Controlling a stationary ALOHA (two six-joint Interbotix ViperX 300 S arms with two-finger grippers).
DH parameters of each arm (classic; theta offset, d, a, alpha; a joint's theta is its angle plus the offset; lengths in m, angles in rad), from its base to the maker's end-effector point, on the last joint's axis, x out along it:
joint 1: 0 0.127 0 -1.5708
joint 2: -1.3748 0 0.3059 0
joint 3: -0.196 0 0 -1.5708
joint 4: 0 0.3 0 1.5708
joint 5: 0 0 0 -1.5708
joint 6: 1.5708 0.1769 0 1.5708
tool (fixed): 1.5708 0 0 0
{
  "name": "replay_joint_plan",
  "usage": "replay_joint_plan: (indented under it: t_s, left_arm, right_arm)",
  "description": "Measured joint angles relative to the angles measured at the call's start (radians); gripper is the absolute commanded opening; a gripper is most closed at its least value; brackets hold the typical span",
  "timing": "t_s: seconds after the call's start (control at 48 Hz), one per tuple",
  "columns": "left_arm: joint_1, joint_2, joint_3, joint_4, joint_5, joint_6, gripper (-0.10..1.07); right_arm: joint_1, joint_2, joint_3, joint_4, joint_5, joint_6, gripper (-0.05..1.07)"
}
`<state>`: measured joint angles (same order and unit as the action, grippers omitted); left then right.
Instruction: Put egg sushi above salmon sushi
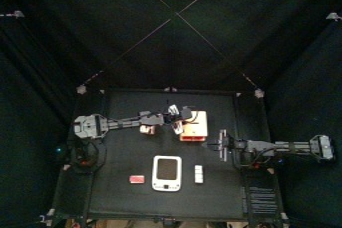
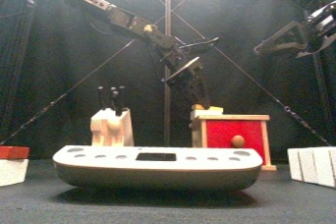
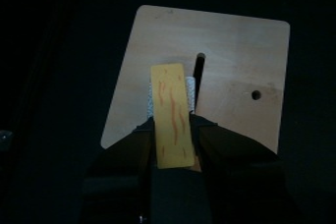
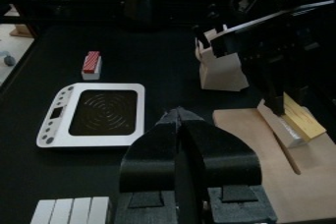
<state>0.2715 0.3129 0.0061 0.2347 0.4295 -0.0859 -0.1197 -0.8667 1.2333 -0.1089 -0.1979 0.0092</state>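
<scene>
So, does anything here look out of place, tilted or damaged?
Nothing stands out. The left gripper holds the egg sushi over the wooden box. The white device lies flat on the table, and nothing is spilled or tipped.

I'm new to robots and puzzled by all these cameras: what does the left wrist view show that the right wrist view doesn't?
Only the left wrist view: looking down on the egg sushi held lengthwise between the left fingers, over a wooden box with a slot and a small hole.
Only the right wrist view: the right gripper shut and empty, the white device, a red-and-white piece, white blocks and a notched wooden stand.
Both: the egg sushi and the box.
</scene>
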Motion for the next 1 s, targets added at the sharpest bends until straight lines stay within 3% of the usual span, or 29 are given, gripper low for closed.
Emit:
replay_joint_plan:
  t_s: [0.188,0.458,0.625,1.0]
  left_arm:
    - [-0.014,-0.015,0.0,0.0,0.0,0.0,0.56]
    - [-0.054,-0.161,0.06,-0.002,0.028,0.0,0.56]
    - [-0.092,-0.267,0.149,-0.002,0.041,0.0,0.56]
    - [-0.238,-0.597,0.502,-0.02,-0.021,-0.002,0.55]
  right_arm:
    - [0.0,-0.002,0.0,0.0,0.0,0.0,0.01]
    - [0.0,0.0,0.0,0.0,0.0,0.0,0.01]
    - [0.0,-0.002,0.0,0.0,-0.002,0.0,0.01]
    - [0.0,0.0,0.0,0.0,0.0,0.0,0.01]
